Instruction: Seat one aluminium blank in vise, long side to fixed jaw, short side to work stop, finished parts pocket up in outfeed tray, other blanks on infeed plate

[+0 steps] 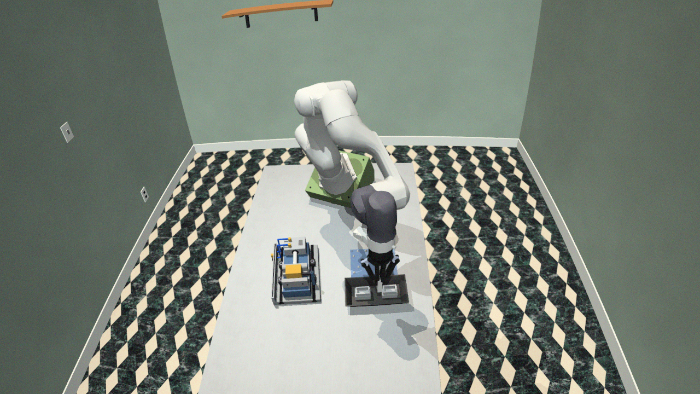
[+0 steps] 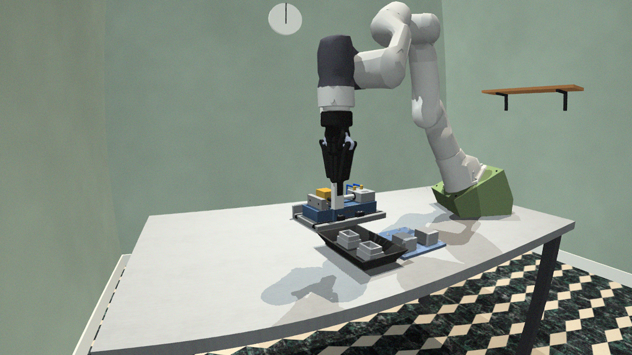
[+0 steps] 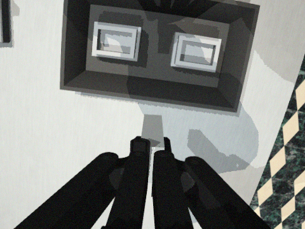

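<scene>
My gripper (image 1: 379, 287) (image 2: 337, 201) (image 3: 152, 128) is shut, its pale tips together with nothing seen between them, above the outfeed tray (image 1: 348, 290) (image 2: 366, 263) (image 3: 152, 92). Two grey finished parts (image 1: 362, 296) (image 1: 390, 295) (image 2: 348, 243) (image 2: 369, 254) (image 3: 117, 57) (image 3: 197, 67) sit in it, pockets up. A yellow brass blank (image 1: 293, 271) (image 2: 324, 192) is in the vise (image 1: 296, 293) (image 2: 310, 212), beside the fixed jaw (image 1: 295, 282) (image 2: 317, 201); its seating is hidden. Two grey aluminium blanks (image 2: 404, 240) (image 2: 426, 235) are on the blue infeed plate (image 1: 359, 254) (image 2: 422, 251). The arm hides them in the top view.
The vise's hoses (image 1: 282, 239) and end block (image 1: 296, 244) are at its end nearer the robot base (image 1: 327, 197) (image 2: 489, 193). The tray lies beside the infeed plate, to the right of the vise in the top view. The table's side edge (image 2: 254, 326) runs past the tray.
</scene>
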Controlling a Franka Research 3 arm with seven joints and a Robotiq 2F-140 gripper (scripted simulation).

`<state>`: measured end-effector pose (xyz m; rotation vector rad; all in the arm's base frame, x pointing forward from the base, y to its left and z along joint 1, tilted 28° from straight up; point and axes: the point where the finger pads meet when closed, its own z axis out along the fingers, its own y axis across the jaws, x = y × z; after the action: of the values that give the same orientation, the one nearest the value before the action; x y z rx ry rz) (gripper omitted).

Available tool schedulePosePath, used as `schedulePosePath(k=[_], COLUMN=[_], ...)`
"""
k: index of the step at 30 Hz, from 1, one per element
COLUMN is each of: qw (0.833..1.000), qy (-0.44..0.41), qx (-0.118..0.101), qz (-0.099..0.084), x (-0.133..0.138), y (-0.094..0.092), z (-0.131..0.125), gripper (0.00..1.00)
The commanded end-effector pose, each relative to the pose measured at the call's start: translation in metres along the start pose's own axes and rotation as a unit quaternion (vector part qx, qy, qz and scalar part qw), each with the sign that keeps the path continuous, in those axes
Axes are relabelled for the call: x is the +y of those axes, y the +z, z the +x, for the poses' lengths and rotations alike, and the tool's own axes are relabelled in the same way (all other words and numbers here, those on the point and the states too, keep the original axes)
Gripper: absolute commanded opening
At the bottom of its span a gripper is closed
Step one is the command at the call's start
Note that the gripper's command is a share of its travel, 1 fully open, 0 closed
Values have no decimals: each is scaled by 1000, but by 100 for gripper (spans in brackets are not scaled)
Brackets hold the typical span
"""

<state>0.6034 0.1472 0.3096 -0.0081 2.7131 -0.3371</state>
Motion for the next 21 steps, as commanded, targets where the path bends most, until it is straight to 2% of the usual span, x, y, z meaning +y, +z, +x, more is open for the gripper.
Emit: schedulePosePath(k=[1, 11, 21], qw=[1000, 1000, 1000], qy=[4, 4, 4], qx=[-6, -6, -6], qz=[-1, -1, -1], x=[1, 1, 1], y=[3, 18, 24], z=[-4, -5, -5], gripper=[0, 0, 0])
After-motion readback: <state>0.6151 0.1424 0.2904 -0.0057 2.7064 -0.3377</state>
